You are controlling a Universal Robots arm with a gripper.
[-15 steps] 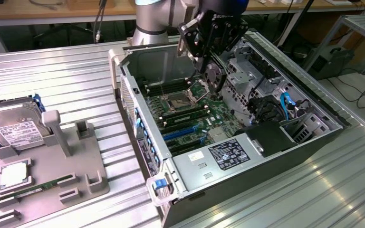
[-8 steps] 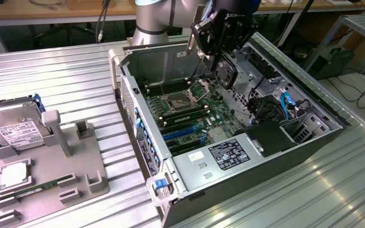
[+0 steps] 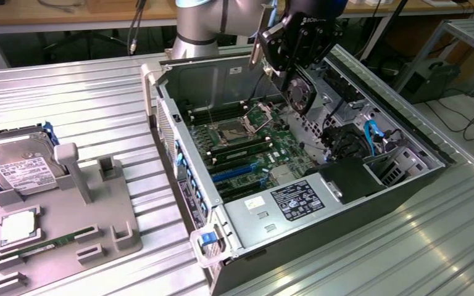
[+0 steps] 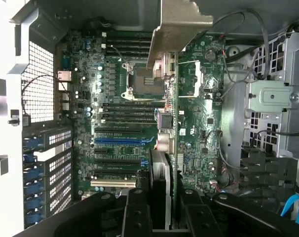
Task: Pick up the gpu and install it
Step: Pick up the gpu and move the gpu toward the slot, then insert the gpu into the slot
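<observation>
Ribbed metal table (image 3: 72, 105) bears computer case (image 3: 344, 246), grey fixture (image 3: 64, 237).

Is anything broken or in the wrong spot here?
Nothing looks broken or spilled. The one odd thing is the gpu: it hangs in the gripper above the motherboard, not plugged into any slot.

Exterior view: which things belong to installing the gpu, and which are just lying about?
Job: gpu, held in the gripper; open computer case; motherboard.
Lying about: hard drive; memory stick; square silver chip; grey tray.
</observation>
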